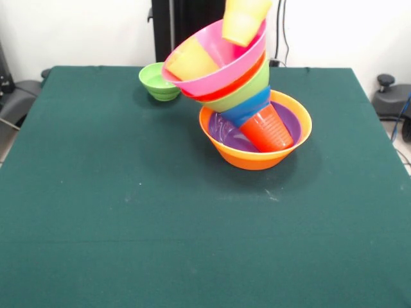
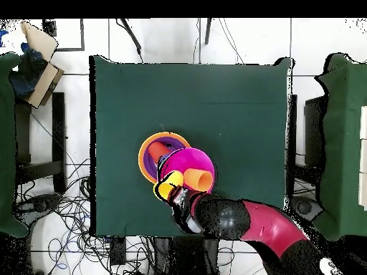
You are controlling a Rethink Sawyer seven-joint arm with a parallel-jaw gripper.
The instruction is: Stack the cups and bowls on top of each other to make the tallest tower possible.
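The tower stands right of the table's middle and leans left. Its base is the large orange bowl (image 1: pixel 257 154) (image 2: pixel 145 159), holding the shallow purple bowl (image 1: pixel 225 131) and an upturned red-orange cup (image 1: pixel 266 128). On the cup sit the blue bowl (image 1: pixel 247 108), a green bowl (image 1: pixel 247 90), the red-orange bowl (image 1: pixel 221 88) and the tilted pink bowl (image 1: pixel 218 61) (image 2: pixel 188 159). A yellow cup (image 1: pixel 191 61) (image 2: pixel 198 179) lies in the pink bowl. My gripper (image 2: pixel 174 195) shows only in the overhead view. It holds the paler yellow cup (image 1: pixel 244 19) (image 2: pixel 166 188) at the pink bowl's far rim.
The small green bowl (image 1: pixel 158 81) sits alone on the green table (image 1: pixel 128 212) near the back edge, close to the tower. The black pedestal (image 1: pixel 176 25) stands behind. My arm (image 2: pixel 251 225) covers the table's edge near the base. Cables lie on the floor.
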